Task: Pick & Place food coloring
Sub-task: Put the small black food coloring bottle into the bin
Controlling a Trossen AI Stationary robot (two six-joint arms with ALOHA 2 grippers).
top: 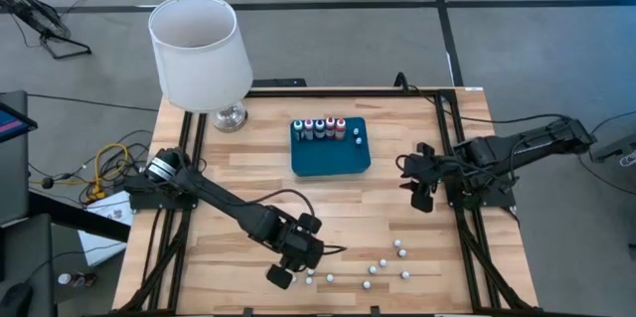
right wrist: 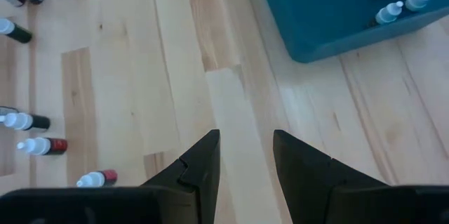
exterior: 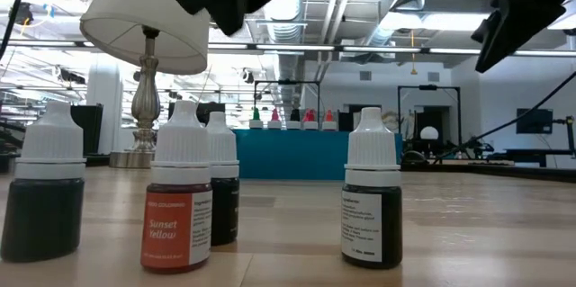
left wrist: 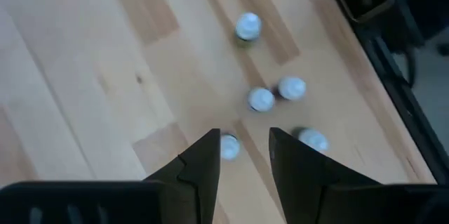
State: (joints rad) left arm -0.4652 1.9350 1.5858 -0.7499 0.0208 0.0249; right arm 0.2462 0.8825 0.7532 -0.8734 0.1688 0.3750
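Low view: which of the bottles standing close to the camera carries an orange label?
The second bottle from the left, whose orange label reads Sunset Yellow. The other three near bottles look dark-bodied; the rightmost has a white label.

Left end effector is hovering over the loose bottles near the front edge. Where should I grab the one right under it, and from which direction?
Take the bottle by its white cap, coming straight down from above. It stands upright, so the cap is the part facing the left end effector, whose open fingers sit almost astride it. Neighbouring bottles stand close, so a sideways approach would likely knock them.

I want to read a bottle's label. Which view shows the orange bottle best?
The low view: the orange bottle stands close, label reading "Sunset Yellow". In the high and left wrist views the loose bottles are mere white caps; I cannot single it out in the right wrist view.
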